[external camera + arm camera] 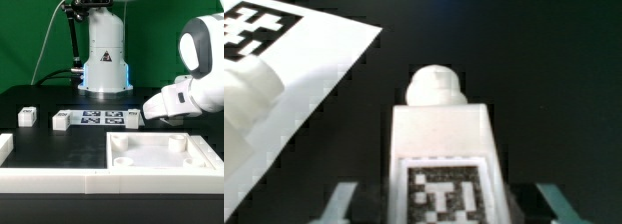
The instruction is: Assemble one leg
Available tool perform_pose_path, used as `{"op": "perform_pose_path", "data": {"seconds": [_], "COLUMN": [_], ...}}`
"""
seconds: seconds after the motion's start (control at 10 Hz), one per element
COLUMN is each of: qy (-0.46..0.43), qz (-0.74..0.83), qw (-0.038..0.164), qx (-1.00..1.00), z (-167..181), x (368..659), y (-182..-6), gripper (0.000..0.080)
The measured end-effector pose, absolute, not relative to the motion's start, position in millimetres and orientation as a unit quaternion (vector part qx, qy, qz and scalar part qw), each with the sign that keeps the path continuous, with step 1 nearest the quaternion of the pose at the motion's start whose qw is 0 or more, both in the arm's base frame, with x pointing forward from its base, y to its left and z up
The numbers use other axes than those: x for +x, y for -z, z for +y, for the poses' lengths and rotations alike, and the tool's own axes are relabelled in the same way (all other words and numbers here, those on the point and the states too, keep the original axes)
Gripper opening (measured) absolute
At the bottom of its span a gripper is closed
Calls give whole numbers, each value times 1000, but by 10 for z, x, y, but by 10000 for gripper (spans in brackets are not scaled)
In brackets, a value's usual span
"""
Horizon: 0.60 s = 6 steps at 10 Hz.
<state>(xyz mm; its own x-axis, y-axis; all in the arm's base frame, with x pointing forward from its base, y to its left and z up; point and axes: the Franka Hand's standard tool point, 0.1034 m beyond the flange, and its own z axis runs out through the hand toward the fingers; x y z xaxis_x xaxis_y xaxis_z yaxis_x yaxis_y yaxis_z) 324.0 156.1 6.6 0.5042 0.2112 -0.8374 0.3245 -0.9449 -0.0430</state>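
White against the black table (pixel 40 95), gripping the leg (pixel 441 140) in the end effector (pixel 446 203).

Exterior view: reaching in from the exterior view's right with the white arm (pixel 185 85), dipping low just behind the large white panel (pixel 160 150) with round corner sockets and ending near the marker board (pixel 100 118); hiding the fingertips behind the wrist housing, so giving no sight of the grasp from here; sharing the table with a small white block (pixel 27 116) at the exterior view's left and a second block (pixel 62 121) just beside the marker board. Wrist view: pinching the leg's tagged end between both fingers (pixel 342 200), one pressing on each side; pointing its rounded tip away from the camera over the dark table; holding it near a white tagged part (pixel 313 70), with dark table showing between them.
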Motion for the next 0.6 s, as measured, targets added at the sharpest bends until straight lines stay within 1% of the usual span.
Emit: {"op": "perform_pose_path", "data": {"seconds": [0.3,0.4,0.5,0.6], "qy": [473,478,490,486], "qz": [155,154,150,146], "qw": [60,60,63,63], "qx": [865,862,857,859], "z": [1561,1555,1517,1506], "x": [3241,3246,3330,3390], "y": [-66,-122,-420,-581], "gripper": [288,288,288,288]}}
